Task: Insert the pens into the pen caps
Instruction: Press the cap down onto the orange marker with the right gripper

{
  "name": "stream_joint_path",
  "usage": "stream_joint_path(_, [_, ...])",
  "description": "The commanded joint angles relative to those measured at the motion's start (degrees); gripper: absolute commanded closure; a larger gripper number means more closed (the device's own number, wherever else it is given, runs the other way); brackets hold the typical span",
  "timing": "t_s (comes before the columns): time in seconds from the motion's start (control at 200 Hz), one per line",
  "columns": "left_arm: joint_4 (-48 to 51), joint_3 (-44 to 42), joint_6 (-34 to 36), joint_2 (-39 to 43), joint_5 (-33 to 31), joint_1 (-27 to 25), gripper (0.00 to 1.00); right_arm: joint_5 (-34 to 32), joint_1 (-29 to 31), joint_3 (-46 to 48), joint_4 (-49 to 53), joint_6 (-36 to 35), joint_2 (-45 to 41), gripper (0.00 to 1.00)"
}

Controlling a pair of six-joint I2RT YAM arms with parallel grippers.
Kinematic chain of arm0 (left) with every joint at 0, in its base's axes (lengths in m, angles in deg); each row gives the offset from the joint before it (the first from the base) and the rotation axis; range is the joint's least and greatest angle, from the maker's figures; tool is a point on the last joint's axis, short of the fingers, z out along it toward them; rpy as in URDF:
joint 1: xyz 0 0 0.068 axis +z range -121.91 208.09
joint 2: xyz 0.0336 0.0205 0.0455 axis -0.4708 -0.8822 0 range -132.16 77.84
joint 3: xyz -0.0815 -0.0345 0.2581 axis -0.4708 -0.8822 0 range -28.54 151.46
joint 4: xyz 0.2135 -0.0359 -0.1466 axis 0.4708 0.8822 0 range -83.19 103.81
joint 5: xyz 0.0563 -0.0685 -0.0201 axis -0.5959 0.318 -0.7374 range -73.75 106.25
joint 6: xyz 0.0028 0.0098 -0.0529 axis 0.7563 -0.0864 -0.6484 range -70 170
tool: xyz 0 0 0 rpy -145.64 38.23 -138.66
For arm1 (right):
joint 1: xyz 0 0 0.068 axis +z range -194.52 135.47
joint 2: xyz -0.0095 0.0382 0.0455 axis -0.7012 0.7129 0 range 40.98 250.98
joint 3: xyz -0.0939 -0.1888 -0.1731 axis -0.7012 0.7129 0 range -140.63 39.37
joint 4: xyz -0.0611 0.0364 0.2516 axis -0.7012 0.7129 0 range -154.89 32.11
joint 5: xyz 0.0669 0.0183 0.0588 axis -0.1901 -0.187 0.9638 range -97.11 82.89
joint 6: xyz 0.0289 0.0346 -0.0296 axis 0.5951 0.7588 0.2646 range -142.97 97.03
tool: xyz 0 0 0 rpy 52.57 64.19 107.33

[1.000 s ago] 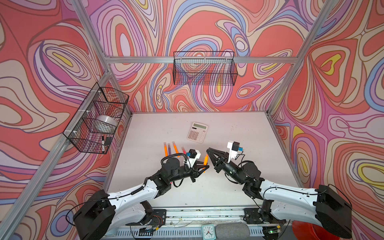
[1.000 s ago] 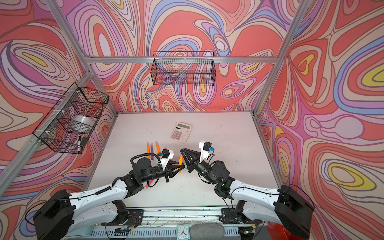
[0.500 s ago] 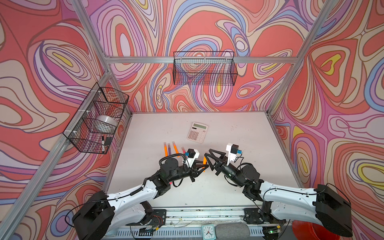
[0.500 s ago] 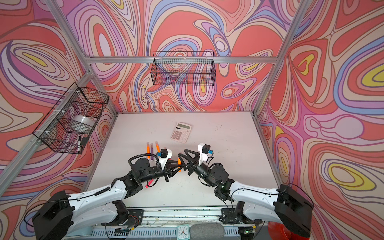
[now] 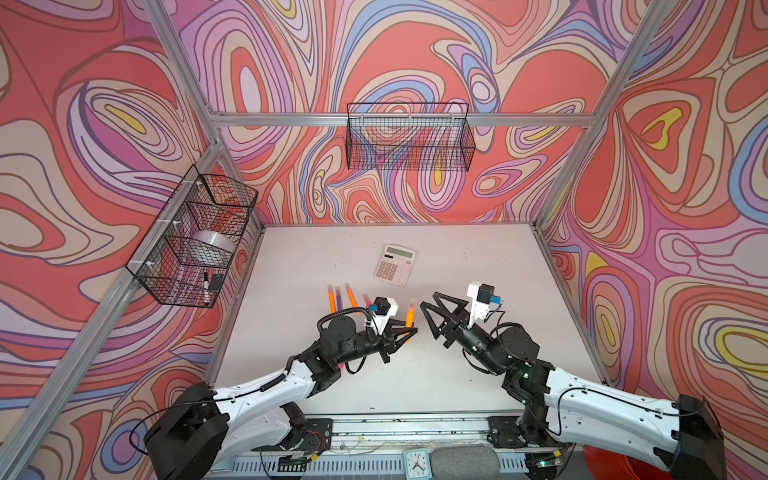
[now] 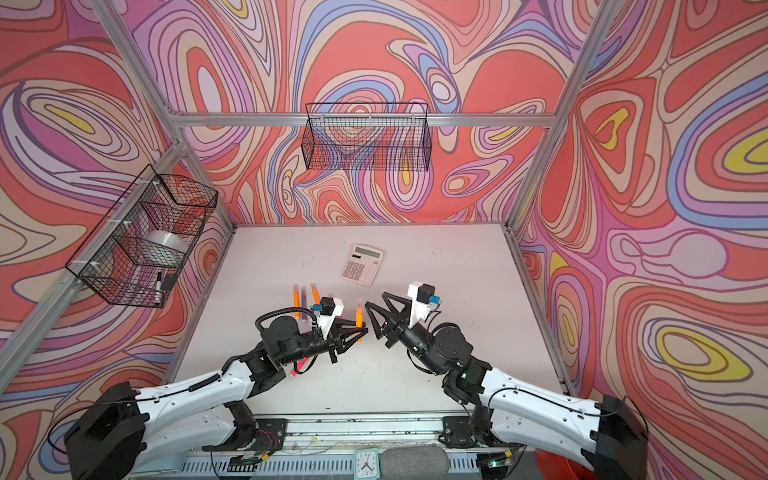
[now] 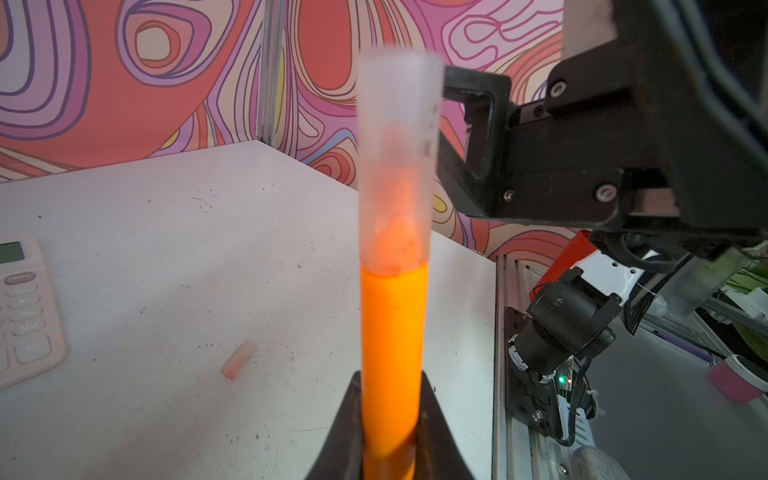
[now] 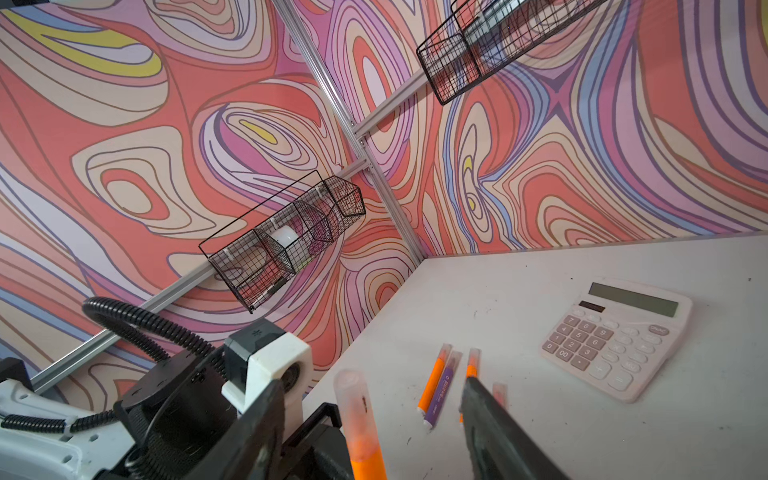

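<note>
A pink-red pen [image 6: 297,368] lies mostly hidden under the left arm. The last of the row of pens [image 5: 338,297] on the table [image 5: 457,382] is half covered by the left wrist camera. The left gripper [image 5: 409,332] is clenched on an orange pen [image 7: 392,340], held upright nearer the robot than the calculator [image 5: 395,264]. Its lower end is cut off in the left wrist view. A frosted pale cap [image 7: 395,158] sits over its tip, with orange glowing through. The right gripper [image 5: 428,300] stands released just beside it, jaws spread, holding nothing. Only the left wrist view shows a loose cap [image 7: 239,359] lying near the calculator; in both top views it can't be made out.
</note>
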State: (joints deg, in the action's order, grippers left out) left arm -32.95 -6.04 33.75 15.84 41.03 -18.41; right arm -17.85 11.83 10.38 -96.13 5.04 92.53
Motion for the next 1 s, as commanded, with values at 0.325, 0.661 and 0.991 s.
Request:
stream_joint_path(0.325, [1.6, 0.6, 2.1, 0.7, -2.3, 0.0, 1.0, 0.3, 0.8, -16.0, 19.1, 2.2, 12.6, 0.51])
stream_joint_path(0.661, [2.5, 0.9, 2.2, 0.3, -3.7, 0.1, 1.0, 0.1, 1.2, -18.2, 22.3, 1.8, 13.0, 0.65])
stream_joint_path(0.991, [3.1, 1.0, 2.4, 0.5, -4.2, 0.1, 1.0, 0.7, 1.7, -19.0, 23.6, 1.9, 12.7, 0.66])
